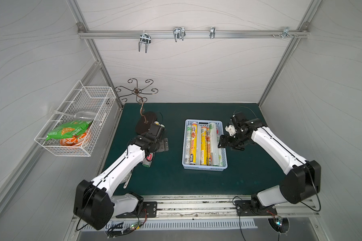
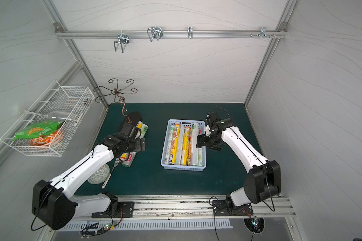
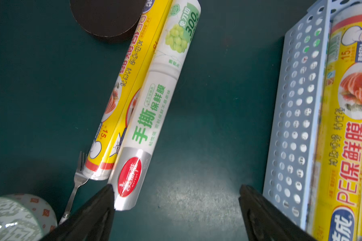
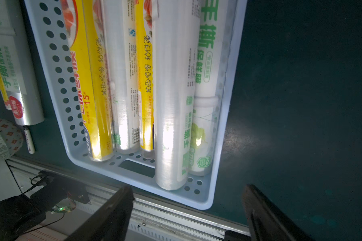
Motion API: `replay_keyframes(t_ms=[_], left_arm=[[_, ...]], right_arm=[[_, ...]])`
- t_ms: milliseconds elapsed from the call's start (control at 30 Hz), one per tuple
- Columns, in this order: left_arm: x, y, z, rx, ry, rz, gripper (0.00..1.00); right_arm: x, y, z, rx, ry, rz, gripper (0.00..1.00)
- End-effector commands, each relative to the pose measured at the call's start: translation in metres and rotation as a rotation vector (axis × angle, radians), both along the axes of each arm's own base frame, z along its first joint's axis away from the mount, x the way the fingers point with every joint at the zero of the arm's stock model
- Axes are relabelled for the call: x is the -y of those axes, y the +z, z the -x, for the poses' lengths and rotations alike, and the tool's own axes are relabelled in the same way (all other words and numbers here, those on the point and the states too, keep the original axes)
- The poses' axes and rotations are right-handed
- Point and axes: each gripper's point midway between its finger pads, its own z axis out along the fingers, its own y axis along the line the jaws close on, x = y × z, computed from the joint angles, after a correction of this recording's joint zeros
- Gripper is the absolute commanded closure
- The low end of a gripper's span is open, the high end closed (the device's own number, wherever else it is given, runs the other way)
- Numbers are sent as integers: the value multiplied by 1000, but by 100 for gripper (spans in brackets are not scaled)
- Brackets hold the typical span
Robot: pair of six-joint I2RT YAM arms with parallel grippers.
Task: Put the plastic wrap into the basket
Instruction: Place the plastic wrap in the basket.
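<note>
We see a dark green mat (image 1: pixel 171 177) between grey walls (image 1: pixel 186 73); our left gripper (image 3: pixel 176 187) and right gripper (image 4: pixel 187 187) both gape wide, empty.

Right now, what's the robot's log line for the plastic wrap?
left gripper open, empty | right gripper open, empty, by basket | on mat: white green-print roll, yellow roll | in basket: other rolls

One basket (image 1: pixel 204 167), about six plastic wrap rolls (image 1: pixel 193 146) inside, two outside; one fork (image 3: pixel 79 177)
</note>
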Motion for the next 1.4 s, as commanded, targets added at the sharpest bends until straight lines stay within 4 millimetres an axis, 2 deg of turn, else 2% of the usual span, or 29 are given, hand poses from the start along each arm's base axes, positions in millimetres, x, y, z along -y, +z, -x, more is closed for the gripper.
replay_keyframes(t_ms=[0, 133, 267, 433, 600, 1000, 1200, 1367], left_arm=[[10, 21, -35, 82, 50, 80, 5], [8, 17, -59, 101, 101, 94, 5], [-7, -6, -74, 81, 170, 81, 5], [-20, -48, -80, -16, 227, 102, 6], [-23, -71, -79, -58, 225, 101, 7], [-24, -95, -73, -108, 197, 88, 8], [-12, -108, -66, -134, 133, 97, 8], [3, -105, -66, -123, 72, 68, 8]], right_arm=[[1, 9, 11, 35, 20, -48, 12], [5, 10, 18, 34, 12, -85, 10], [4, 13, 21, 43, 7, -113, 10], [5, 14, 22, 44, 5, -114, 9], [6, 14, 21, 45, -4, -109, 9], [5, 10, 23, 25, -13, -112, 9], [6, 7, 24, 18, -21, -112, 9], [1, 8, 25, 3, -20, -142, 10]])
